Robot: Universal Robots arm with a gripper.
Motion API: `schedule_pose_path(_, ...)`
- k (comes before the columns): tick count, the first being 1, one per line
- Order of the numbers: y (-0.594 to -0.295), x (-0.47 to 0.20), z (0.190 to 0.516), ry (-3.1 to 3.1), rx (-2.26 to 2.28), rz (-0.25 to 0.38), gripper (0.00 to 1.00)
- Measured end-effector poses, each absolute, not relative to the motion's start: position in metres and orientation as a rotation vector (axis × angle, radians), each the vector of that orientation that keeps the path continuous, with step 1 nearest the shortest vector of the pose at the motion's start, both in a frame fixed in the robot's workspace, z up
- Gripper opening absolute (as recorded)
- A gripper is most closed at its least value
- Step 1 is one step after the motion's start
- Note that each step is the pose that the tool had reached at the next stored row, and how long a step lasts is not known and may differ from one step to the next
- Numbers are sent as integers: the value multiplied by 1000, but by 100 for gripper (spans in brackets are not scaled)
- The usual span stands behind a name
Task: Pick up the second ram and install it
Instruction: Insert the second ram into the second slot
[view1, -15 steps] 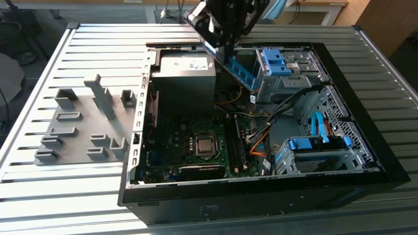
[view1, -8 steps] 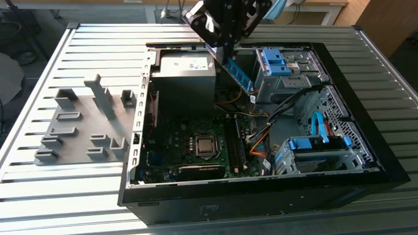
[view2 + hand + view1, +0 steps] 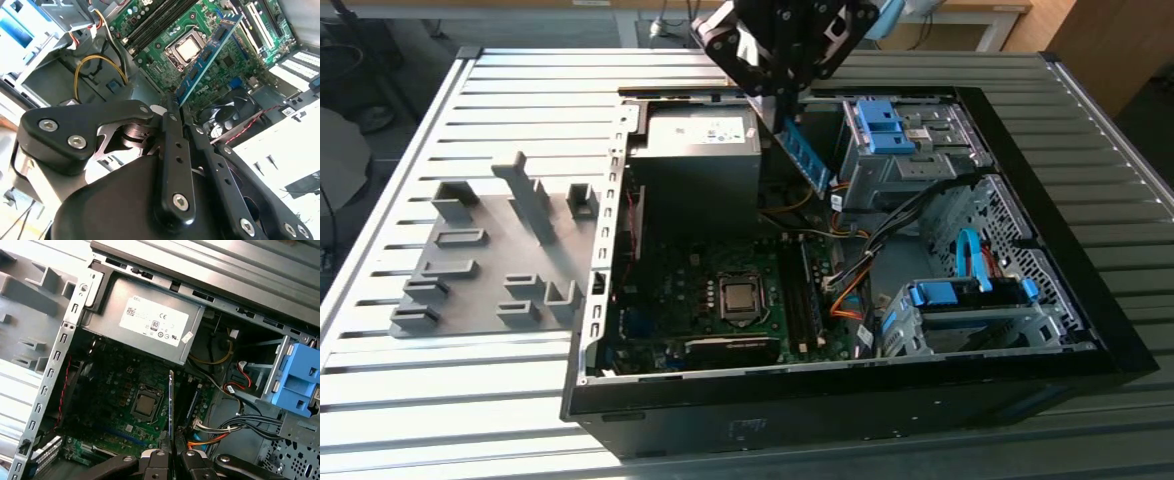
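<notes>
The ram (image 3: 807, 157) is held by the gripper (image 3: 781, 108), whose fingers (image 3: 171, 107) are closed on one end of the stick. It is carried in the air above the open case (image 3: 1067, 300), just beside the power supply (image 3: 698, 135) and over the motherboard (image 3: 720, 300). In the exterior view it hangs slanted, its free end pointing toward the drive cage (image 3: 901, 150). In the second wrist view the ram (image 3: 210, 52) runs out from the fingers across the CPU (image 3: 187, 48); in the first wrist view the ram (image 3: 171, 400) is seen edge-on, between the CPU (image 3: 145, 405) and the slots (image 3: 192, 402).

Only 1 end is gripped, so a long lever is left free. It is judged that any brush against the power supply, the drive cage or the loose cables (image 3: 854, 280) could twist the stick in the fingers or pull it out. A dropped stick would land on the motherboard and could be damaged, or damage parts there.

The slant is a second risk. If the ram were brought down tilted or off the slot's line, 1 corner would be met first and the board could be bent or jammed. The slots lie close to the CPU, and the cables run just beside them, so little room for error is judged to be left.
</notes>
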State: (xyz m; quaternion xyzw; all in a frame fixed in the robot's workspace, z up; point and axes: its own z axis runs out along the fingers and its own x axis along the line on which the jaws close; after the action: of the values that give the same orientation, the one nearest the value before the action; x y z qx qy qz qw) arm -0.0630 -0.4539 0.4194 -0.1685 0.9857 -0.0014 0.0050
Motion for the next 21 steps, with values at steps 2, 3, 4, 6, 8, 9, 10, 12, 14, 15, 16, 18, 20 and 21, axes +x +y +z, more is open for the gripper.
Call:
schedule_pose_path(2,-454,-62,418,3091,-503,-4,14)
schedule_pose_path(3,-454,-62,418,3094,-486,-5,14)
schedule_pose_path(4,-454,-62,417,3096,-468,-5,14)
schedule_pose_path(6,-453,-62,416,3102,-431,-5,14)
schedule_pose_path(8,-453,-62,415,3107,-391,-5,14)
schedule_pose_path(9,-453,-61,414,3110,-372,-6,14)
schedule_pose_path(10,-453,-61,414,3112,-352,-6,14)
schedule_pose_path(12,-453,-61,413,3116,-312,-6,14)
schedule_pose_path(14,-453,-61,412,3120,-272,-6,14)
schedule_pose_path(15,-453,-61,411,3122,-252,-6,14)
schedule_pose_path(16,-453,-61,410,3123,-233,-6,14)
schedule_pose_path(18,-453,-61,409,3126,-195,-6,14)
schedule_pose_path(20,-452,-60,408,3128,-159,-6,14)
schedule_pose_path(21,-452,-60,407,3129,-142,-6,14)
